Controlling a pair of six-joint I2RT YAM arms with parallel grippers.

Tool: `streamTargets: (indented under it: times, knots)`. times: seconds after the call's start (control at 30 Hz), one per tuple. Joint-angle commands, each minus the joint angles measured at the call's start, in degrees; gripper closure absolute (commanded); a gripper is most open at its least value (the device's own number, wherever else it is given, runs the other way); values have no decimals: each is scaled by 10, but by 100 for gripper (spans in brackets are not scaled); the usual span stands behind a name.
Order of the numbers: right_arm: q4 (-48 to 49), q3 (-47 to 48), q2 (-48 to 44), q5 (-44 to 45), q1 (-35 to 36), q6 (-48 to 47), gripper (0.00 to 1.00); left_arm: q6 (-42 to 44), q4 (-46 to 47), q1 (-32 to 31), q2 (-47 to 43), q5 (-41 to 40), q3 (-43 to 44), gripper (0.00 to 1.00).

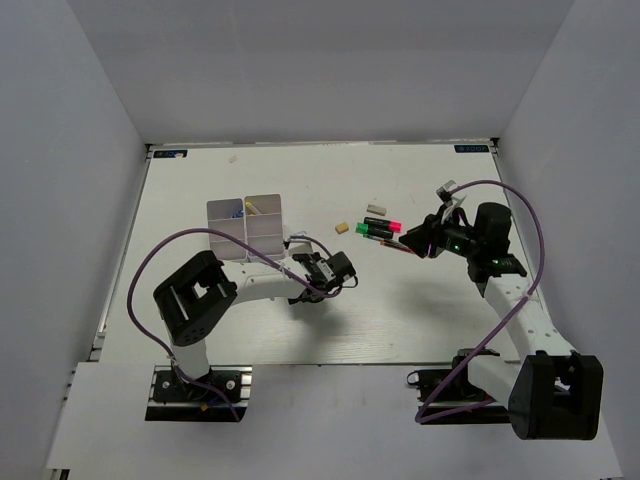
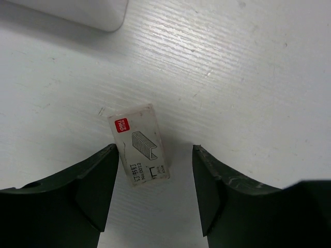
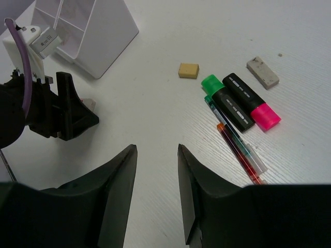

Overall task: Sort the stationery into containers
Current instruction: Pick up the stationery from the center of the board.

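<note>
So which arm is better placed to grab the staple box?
Left. The left gripper straddles the staple box, jaws open; the right gripper hangs open and empty over by the highlighters, well away from it.

White table (image 1: pixel 400 320), plain grey walls (image 1: pixel 60 200), even light

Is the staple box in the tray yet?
No, the staple box lies flat on the table, between the open jaws of the left gripper.
</note>
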Motion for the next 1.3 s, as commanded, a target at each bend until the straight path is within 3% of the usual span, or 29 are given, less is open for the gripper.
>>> streamTargets:
  times: [0.0, 0.17, 0.3, 0.4, 0.5, 0.67, 0.83, 1.1, 1.27]
  knots:
    - [29, -3, -9, -19, -10, 3, 56, -26, 8, -2, -4, -45, -12, 31]
    - [31, -3, -3, -31, -17, 2, 56, -31, 14, 4, -4, -50, -29, 43]
    - [31, -3, -5, -39, -16, 17, 56, -31, 4, -1, 2, -42, -17, 60]
    - [30, -3, -5, -45, -16, 17, 56, -15, -4, -17, -4, -32, -3, 72]
    - [30, -3, -8, -49, -34, 16, 56, 5, -27, -47, -26, -32, 12, 77]
    - [30, -4, -11, -60, -37, 14, 56, -2, -87, -85, -82, -80, 26, 81]
    - [37, -10, -12, -67, -39, 10, 56, -61, -129, -70, -163, -145, 7, 81]
    - [37, -13, -15, -74, -40, 13, 56, -116, -61, -10, -316, -243, -48, 84]
    - [38, -14, -17, -78, -40, 17, 56, -128, -25, 43, -348, -268, -45, 84]
